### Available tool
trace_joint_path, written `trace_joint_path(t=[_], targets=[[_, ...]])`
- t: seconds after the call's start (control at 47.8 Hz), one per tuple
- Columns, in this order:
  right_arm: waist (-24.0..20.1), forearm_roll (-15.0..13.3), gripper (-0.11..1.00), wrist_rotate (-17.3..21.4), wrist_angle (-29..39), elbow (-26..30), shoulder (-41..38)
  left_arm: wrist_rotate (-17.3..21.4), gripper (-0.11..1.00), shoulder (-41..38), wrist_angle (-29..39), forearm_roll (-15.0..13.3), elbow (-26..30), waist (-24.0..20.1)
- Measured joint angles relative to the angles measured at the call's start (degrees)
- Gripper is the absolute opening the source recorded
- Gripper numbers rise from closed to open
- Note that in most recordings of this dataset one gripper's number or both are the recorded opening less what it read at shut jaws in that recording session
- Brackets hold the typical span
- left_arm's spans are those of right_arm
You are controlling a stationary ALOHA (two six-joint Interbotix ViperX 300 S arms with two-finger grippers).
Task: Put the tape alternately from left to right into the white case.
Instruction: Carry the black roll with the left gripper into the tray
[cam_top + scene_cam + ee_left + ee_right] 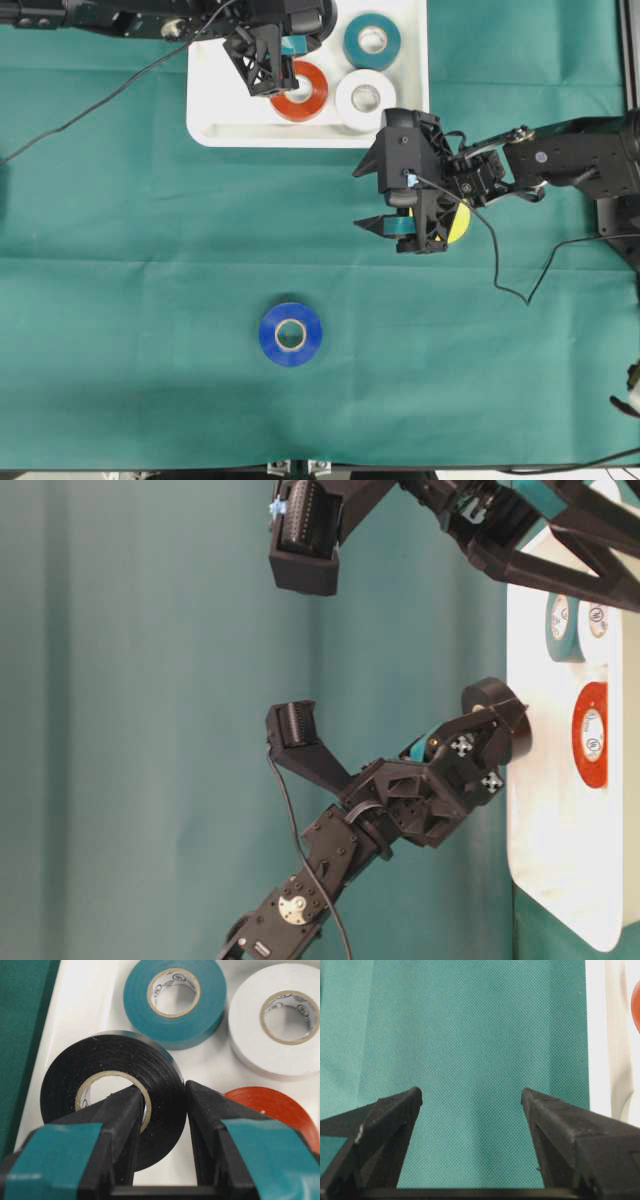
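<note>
My left gripper (165, 1092) is shut on the black tape (100, 1060), one finger inside its core and the other against the outer face. The roll hangs over the far middle part of the white case (85, 1005). In the case lie the teal tape (372, 40), the white tape (365, 97) and the red tape (300, 90). My right gripper (362, 197) stands open over bare cloth just below the case, nothing between its fingers (395, 1110). A sliver of yellow tape (458, 222) shows under that arm. The blue tape (291, 334) lies alone lower on the cloth.
A green cloth (120, 250) covers the table. A thin black cable (510, 285) loops on the cloth right of the right gripper, and another cable (100, 105) trails from the left arm. The case's rim (597, 1035) shows at the right edge of the right wrist view.
</note>
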State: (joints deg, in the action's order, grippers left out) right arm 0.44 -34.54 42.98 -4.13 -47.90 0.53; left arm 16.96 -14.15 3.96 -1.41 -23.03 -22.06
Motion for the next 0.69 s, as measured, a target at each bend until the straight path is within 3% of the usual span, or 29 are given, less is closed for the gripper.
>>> trace_joint_path(t=[0.397, 0.502, 0.69], targets=[[0.0, -0.09, 0.85, 0.0, 0.0, -0.09, 0.09, 0.35, -0.01, -1.85, -0.7, 0.0, 0.0, -1.76], [0.0, -0.09, 0.85, 0.0, -0.09, -0.09, 0.0, 0.44, 0.17, -1.76, -0.7, 0.09, -0.09, -1.67], [0.0, -0.09, 0.85, 0.0, 0.0, -0.09, 0.0, 0.44, 0.69, -1.67, -0.79, 0.0, -0.44, -1.49]])
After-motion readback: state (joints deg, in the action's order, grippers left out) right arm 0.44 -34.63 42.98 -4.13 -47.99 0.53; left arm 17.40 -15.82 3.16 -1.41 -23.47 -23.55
